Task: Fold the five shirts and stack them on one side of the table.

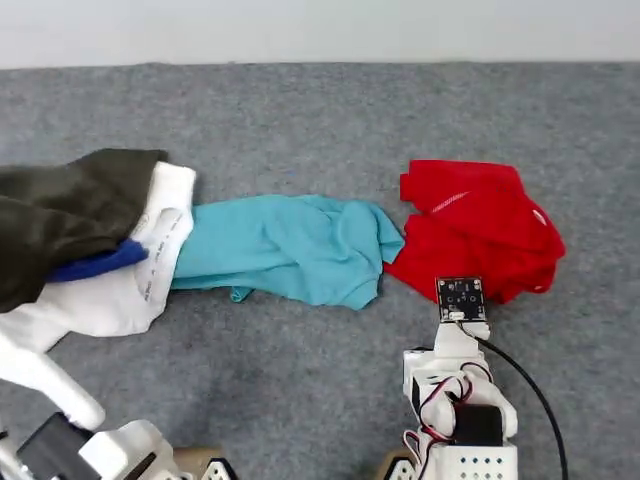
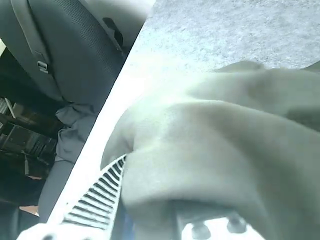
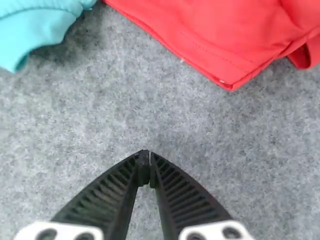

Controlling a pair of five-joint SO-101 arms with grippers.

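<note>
High view: we see five shirts lying in a row on the grey table (image 1: 300, 120), and none of them is neatly folded. At the left edge sits a dark green shirt (image 1: 60, 215), bunched up on top of the pile there. Under it we see a bit of a blue shirt (image 1: 95, 262) peeking out. Both lie on a white shirt (image 1: 120, 290) that spreads toward the near left corner. A teal shirt (image 1: 285, 245) lies in the middle, long and crumpled, with one end touching the white shirt. Its other end meets the red shirt (image 1: 480, 225). The red shirt is on the right side, rumpled into a loose lump with its edges turned over.

The right arm (image 1: 455, 400) stands at the near edge, pointing at the red shirt. In the right wrist view the right claw (image 3: 145, 172) is clenched tight with nothing in it. It sits over bare table, near the red hem (image 3: 225, 45) but not touching it. A teal corner (image 3: 35, 25) shows off to one side.

In the left wrist view the dark green cloth (image 2: 225, 150) drapes right over the left claw (image 2: 102, 192), by the table's edge. We cannot tell if that claw is grasping the cloth or not. A dark chair (image 2: 65, 45) stands past the table's edge.
</note>
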